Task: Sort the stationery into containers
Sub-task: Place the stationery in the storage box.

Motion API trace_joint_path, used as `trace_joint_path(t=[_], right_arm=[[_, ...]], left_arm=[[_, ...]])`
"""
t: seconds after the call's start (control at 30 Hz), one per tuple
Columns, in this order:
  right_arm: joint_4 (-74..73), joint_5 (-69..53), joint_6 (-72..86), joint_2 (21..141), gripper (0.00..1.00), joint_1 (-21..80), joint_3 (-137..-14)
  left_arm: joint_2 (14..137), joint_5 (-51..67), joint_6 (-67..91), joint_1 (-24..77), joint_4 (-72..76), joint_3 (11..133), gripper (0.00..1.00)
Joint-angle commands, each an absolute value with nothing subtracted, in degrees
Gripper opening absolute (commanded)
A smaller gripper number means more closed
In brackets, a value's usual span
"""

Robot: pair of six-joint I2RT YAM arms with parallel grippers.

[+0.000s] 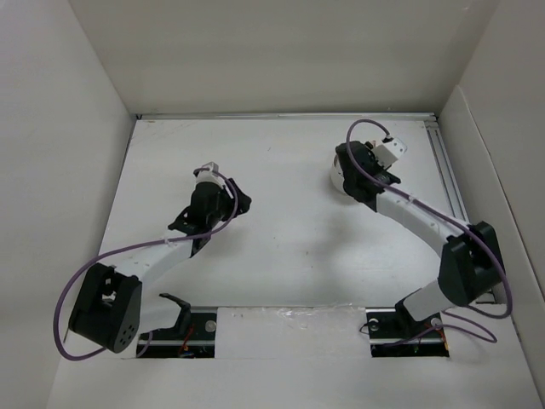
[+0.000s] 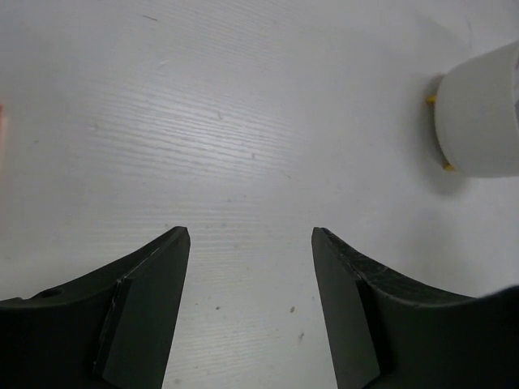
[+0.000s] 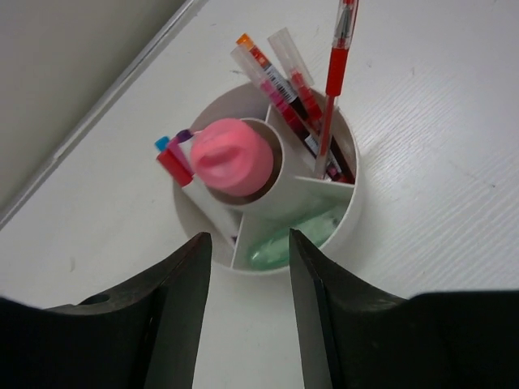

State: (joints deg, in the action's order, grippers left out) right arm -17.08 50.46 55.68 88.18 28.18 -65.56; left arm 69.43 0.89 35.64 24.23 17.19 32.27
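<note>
Starting on the left: the left gripper [image 2: 250, 235] hangs released over bare table [image 2: 203, 121] with nothing between its jaws. The tub [image 2: 478, 113] sits ahead of it and off to its right, well apart. I judge that a careless sweep to that side could shove the light tub and spill it.

The right gripper [image 3: 250, 235] is also released and empty, poised just above the tub's near rim. Ahead of its fingers the pink piece [image 3: 231, 158] fills the centre cup and capped markers [image 3: 174, 158] stand to the left. The green piece [image 3: 316, 220] lies in the nearest compartment, and red pens [image 3: 334, 81] lean out past the far rim.

My worry is those pens. They stand tall, so dropping or pushing forward from here could catch one, flick it out, or tip the tub. I see a sliver of a loose orange-pink piece at the left edge of the left wrist view.
</note>
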Motion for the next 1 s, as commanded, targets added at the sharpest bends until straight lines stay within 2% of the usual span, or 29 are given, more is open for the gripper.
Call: trace_joint_path(t=[0.0,0.07,0.13,0.17,0.2,0.33,0.37,0.4,0.5,0.63,0.97], right_arm=[[-15.0,47.0,55.0,80.2,0.48,30.8,-63.1],[-13.6,44.7,54.3,76.3,0.36,32.0,-60.4],[-12.2,40.3,54.3,74.2,0.18,33.0,-57.8],[-12.2,38.4,54.3,72.4,0.04,34.0,-57.3],[-12.2,36.7,54.3,71.6,0.00,34.5,-56.8],[-11.6,31.6,55.0,68.2,0.03,39.6,-54.8],[-11.6,31.0,55.0,67.7,0.08,42.0,-53.7],[-11.6,31.0,55.5,67.0,0.19,43.1,-53.2],[-11.6,29.8,55.5,66.4,0.33,46.0,-51.6],[-11.1,28.2,55.5,65.8,0.36,47.3,-50.3],[-10.0,27.6,54.9,64.1,0.38,49.6,-49.7]], left_arm=[[68.6,-9.1,36.0,23.9,10.9,36.4,0.59],[69.5,-12.4,37.2,23.9,8.3,37.4,0.63],[71.3,-17.6,38.0,23.9,3.7,39.3,0.65],[71.8,-19.5,39.3,23.9,2.2,39.9,0.67],[72.3,-23.2,39.9,23.9,0.0,40.4,0.69],[76.1,-24.6,40.6,19.4,-2.0,42.4,0.72],[77.0,-23.5,40.6,16.1,-2.0,42.5,0.72],[77.9,-23.5,39.8,14.8,-2.0,42.5,0.72],[82.3,-23.8,39.2,12.2,-2.1,43.8,0.69],[85.8,-26.3,38.5,12.2,-4.9,46.5,0.68],[90.4,-20.6,35.5,12.7,-3.7,47.0,0.61]])
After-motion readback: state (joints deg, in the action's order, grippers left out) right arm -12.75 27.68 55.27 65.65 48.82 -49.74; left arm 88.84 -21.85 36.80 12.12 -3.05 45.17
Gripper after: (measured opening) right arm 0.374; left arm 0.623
